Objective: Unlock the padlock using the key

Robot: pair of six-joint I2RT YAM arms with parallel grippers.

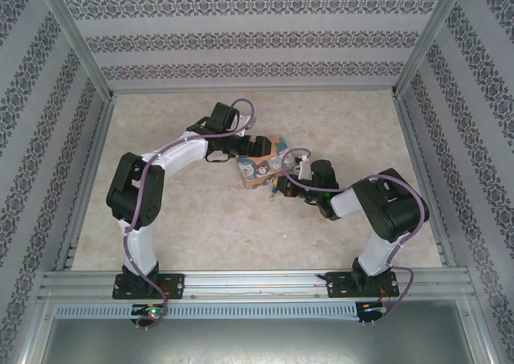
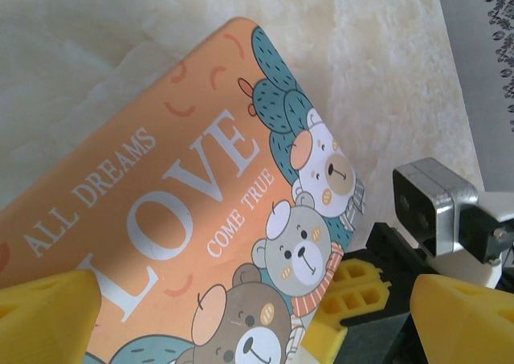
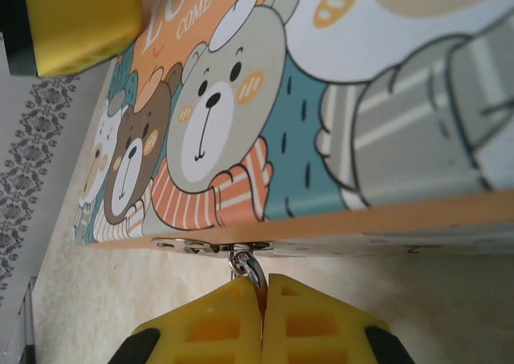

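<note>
The padlock (image 3: 248, 266) is hung by its silvery shackle from the hasp (image 3: 210, 246) on the near-right side of the tin (image 3: 337, 99), directly at the tips of the right gripper (image 3: 261, 290). That gripper is clenched; whether the padlock's body is pinched cannot be told. The left gripper (image 2: 257, 320) is spread wide over the tin, so the right arm is judged nearer.

Rectangular orange metal tin (image 2: 161, 179) carries white lettering, teal patches, cartoon bears; the right gripper (image 3: 262, 293) is yellow, waffle-gridded; cream marbled tabletop (image 1: 201, 219).
</note>
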